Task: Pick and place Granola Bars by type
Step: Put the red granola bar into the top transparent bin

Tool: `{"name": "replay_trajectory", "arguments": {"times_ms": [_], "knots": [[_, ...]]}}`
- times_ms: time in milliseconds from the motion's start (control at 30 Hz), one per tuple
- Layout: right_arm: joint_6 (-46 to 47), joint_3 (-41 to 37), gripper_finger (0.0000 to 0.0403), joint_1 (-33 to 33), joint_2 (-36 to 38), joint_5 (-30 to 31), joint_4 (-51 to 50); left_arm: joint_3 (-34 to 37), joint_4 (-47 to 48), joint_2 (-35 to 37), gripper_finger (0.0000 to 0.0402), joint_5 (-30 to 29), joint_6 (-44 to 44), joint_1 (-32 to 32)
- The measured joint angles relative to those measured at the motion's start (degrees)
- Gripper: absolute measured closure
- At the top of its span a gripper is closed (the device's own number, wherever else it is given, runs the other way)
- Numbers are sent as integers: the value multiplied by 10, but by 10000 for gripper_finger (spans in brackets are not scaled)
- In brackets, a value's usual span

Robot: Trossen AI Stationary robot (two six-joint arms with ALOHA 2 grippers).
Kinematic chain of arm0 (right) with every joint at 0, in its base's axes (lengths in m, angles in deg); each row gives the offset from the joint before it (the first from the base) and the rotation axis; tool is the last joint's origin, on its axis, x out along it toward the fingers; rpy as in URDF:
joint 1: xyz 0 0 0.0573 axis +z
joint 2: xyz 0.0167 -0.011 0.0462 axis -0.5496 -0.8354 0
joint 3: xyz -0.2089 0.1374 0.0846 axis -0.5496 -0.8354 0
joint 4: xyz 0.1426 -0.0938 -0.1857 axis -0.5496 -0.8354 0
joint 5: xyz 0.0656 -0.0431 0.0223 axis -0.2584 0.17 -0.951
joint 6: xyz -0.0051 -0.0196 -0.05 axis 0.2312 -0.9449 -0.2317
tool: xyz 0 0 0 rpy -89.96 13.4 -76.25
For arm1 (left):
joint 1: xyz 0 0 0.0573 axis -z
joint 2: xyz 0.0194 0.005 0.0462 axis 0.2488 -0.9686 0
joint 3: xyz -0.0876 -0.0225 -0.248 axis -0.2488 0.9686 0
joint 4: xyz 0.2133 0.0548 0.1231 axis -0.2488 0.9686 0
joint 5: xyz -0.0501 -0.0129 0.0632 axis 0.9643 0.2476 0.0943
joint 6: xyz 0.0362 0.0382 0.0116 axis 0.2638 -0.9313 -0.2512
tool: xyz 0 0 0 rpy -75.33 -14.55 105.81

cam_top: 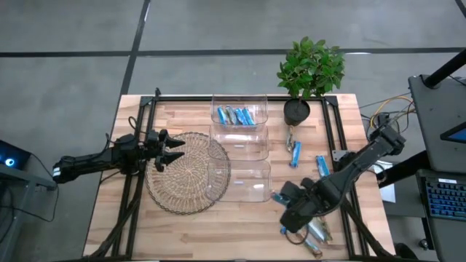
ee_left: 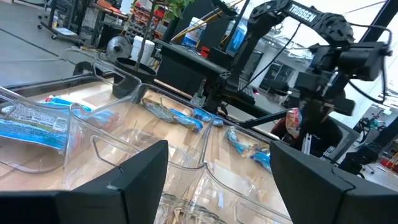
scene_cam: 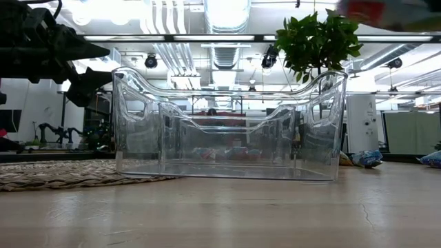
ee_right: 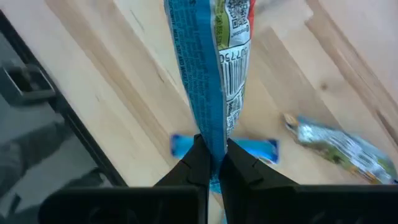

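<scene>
Right now, in the lower right of the high view, the right hand is pinching a blue bar by one end, its long axis running straight out from the fingertips. More bars are lying on the tabletop just below it, others just above. The near bin, empty as far as I can tell, is sitting just left of this hand; the far bin is already holding blue bars. The right arm is plainly nearer. At frame left, the left hand is hanging wide open over the woven mat. Readable writing: "TROSSEN" on the right arm; the wrapper's barcode digits are reading roughly "5750".
</scene>
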Motion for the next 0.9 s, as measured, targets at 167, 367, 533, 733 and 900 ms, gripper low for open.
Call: {"name": "replay_trajectory", "arguments": {"times_ms": [167,367,533,733,900], "knots": [[23,82,394,-47,-65,33,-2,0,0,0,140,0,0,0],[28,183,395,-118,-145,104,-4,0,0,0,140,0,0,0],[18,270,395,-185,-212,171,-25,0,0,0,140,0,0,0],[-32,383,395,-273,-296,191,-99,0,0,0,140,0,0,0],[-68,454,395,-333,-345,248,-127,0,0,0,140,0,0,0]]}}
